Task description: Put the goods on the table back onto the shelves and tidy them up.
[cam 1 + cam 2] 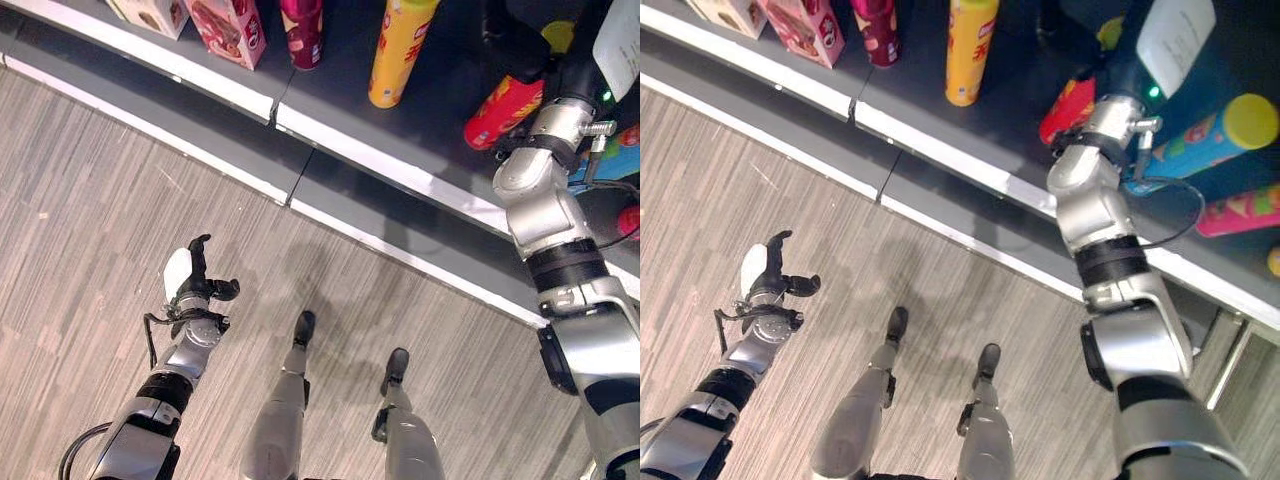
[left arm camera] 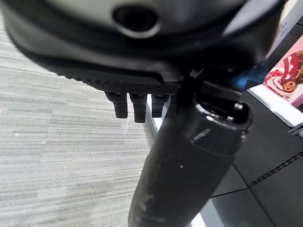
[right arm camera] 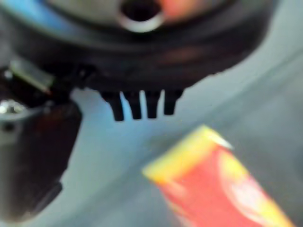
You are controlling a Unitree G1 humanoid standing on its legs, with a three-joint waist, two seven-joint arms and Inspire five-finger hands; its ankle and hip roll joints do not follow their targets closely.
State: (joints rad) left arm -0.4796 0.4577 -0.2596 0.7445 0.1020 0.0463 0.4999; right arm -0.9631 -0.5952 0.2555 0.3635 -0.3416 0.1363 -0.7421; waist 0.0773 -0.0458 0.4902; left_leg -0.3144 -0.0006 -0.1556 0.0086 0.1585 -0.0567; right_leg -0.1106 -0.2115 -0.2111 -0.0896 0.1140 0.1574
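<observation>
A red tube can [image 1: 503, 112] with a yellow end stands upright on the dark lower shelf [image 1: 330, 100]. My right hand [image 1: 580, 62] reaches over the shelf just above that can [image 1: 1067, 108]. In the right wrist view its fingers [image 3: 140, 105] stand straight, with the can [image 3: 222, 184] standing past them and apart from them, so the hand is open and holds nothing. My left hand [image 1: 196, 283] hangs over the wooden floor at the lower left, fingers [image 2: 135, 105] relaxed and thumb [image 2: 189, 156] out, empty.
On the shelf stand a yellow can [image 1: 400, 50], a dark red can [image 1: 302, 30], a pink box [image 1: 228, 28] and a beige box [image 1: 150, 12]. A blue can with a yellow cap [image 1: 1200, 140] and a pink can [image 1: 1240, 210] stand at the right. A white strip [image 1: 380, 165] edges the shelf.
</observation>
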